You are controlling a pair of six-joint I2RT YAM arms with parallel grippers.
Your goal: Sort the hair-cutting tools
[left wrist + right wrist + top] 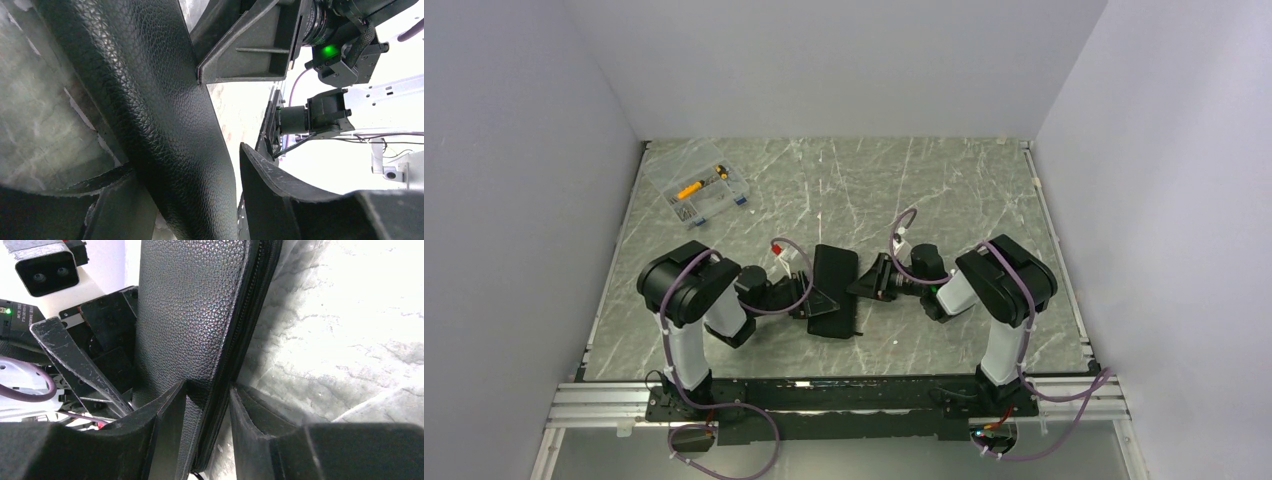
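The hair-cutting tools are out of view. A flat black zip case (834, 280) lies in the middle of the table between both arms. My left gripper (816, 302) comes in from the case's left side. In the left wrist view the case (150, 100) runs between the fingers of that gripper (185, 165); one finger touches the leather and a thin bright gap shows at the other finger (300, 200). My right gripper (871, 280) is at the case's right side. In the right wrist view this gripper's part-open fingers stand around the zip edge of the case (190, 305).
A clear plastic box (699, 192) with yellow and small parts sits at the back left. Grey walls stand close on both sides and behind. A metal rail (844, 395) runs along the near edge with both arm bases on it.
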